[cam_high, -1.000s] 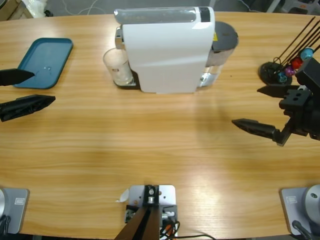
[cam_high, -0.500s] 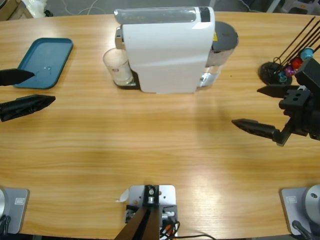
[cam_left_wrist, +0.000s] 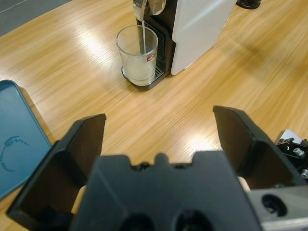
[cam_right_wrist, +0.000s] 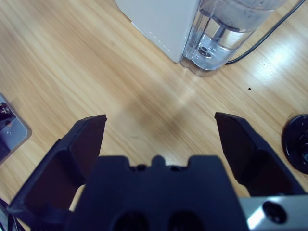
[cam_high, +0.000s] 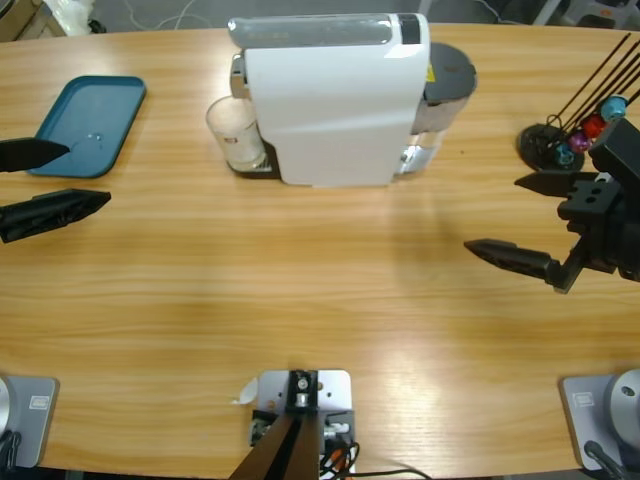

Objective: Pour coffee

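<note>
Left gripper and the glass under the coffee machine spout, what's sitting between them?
Nothing: the left wrist view shows only bare table between the left gripper and the glass.

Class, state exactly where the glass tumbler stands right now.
In the high view the glass tumbler stands on the drip tray at the left end of the white coffee machine, under its spout, right of the blue tray.

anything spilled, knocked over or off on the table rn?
Nothing stands out. The glass stands upright on the coffee machine's drip tray, with a thin stream falling into it and no puddle visible around. The blue tray lies flat. Both grippers, left and right, are open and apart from everything.
</note>
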`<state>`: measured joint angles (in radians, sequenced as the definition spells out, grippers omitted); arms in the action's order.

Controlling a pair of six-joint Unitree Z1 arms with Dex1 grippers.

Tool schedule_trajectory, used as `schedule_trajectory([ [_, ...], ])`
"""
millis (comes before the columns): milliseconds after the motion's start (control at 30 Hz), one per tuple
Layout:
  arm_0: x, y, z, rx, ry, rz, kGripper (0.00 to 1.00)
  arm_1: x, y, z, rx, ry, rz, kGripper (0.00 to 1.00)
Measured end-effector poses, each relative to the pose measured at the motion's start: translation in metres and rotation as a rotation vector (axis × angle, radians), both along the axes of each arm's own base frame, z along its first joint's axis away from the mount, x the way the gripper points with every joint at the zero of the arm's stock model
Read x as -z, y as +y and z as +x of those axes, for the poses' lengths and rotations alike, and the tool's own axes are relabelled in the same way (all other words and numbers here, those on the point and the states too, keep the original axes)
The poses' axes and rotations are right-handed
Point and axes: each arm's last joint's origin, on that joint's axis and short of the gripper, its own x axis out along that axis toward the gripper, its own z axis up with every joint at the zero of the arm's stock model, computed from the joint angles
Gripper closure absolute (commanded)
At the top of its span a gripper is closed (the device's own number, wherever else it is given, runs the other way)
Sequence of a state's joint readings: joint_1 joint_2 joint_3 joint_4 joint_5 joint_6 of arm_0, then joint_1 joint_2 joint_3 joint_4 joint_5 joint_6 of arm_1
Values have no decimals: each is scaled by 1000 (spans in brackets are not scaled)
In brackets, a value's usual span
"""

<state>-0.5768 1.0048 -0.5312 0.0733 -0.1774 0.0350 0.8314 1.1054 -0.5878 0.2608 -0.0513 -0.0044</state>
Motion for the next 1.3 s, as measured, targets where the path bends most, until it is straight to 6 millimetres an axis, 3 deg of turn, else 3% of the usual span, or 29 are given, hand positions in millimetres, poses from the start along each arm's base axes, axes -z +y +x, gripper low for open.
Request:
schedule_trajectory([
  [1100, 5, -4, 6, 0, 32, 21, 26, 1, 1, 1, -3, 3, -8, 0],
  [1300, -1, -14, 21, -4, 35, 16, 9, 1, 1, 1, -4, 3, -8, 0],
])
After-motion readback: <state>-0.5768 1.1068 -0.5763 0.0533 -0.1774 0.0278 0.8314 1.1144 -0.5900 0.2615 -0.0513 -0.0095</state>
